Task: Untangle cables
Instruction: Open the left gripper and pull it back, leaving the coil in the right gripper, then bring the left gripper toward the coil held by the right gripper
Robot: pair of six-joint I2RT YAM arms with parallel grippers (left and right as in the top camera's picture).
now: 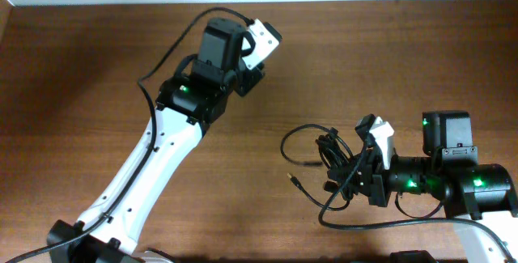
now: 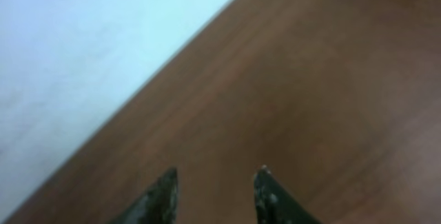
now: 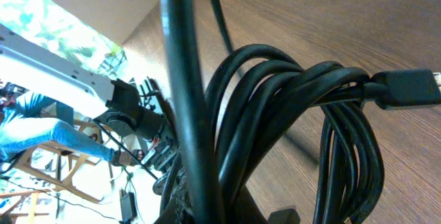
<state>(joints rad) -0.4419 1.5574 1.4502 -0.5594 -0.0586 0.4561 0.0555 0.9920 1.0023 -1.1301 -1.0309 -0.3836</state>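
The cables are a bunch of thin black cords held up above the table at the right. One loop reaches left, and a small plug end is nearer the front. My right gripper is shut on the bunch. In the right wrist view the coiled cables fill the frame. A flat plug sticks out to the right, and my right gripper is mostly hidden behind the cords. My left gripper hovers at the far middle of the table, away from the cables. The left gripper is open over bare wood with nothing between its fingers.
The wooden table ends at a pale wall along its far edge, close to the left gripper. A cable loop trails toward the front beside the right arm. The left arm's own wire arcs over its forearm.
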